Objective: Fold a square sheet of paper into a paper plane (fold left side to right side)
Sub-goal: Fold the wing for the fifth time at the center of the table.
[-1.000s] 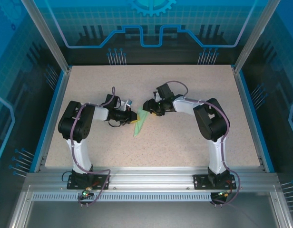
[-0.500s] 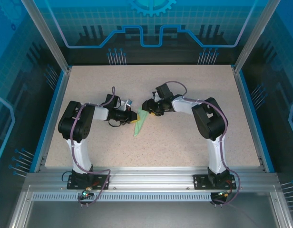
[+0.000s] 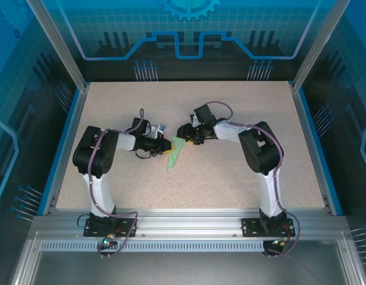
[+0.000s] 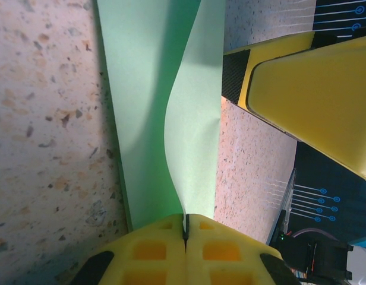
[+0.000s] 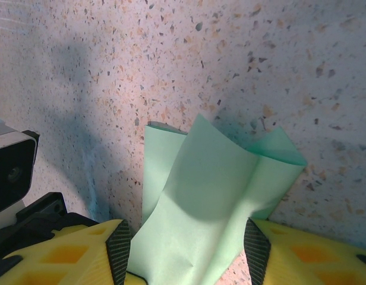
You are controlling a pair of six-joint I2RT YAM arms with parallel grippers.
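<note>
Pinching the paper plane (image 4: pixel 150 89) by one raised edge, the left claw (image 4: pixel 185 230) presses its yellow fingers (image 4: pixel 153 255) flat together, with the mint-green paper caught in the seam. From above, the plane lies near the middle of the table (image 3: pixel 230 107), a slim dart with its tip pointing toward 7 o'clock. The left claw reaches in from 9 o'clock and the right claw (image 3: pixel 182 134) from 2 o'clock, both at the wide end. The right claw's fingers (image 5: pixel 70 252) stand apart, straddling the paper's upturned flaps; whether their pads touch it I cannot tell.
</note>
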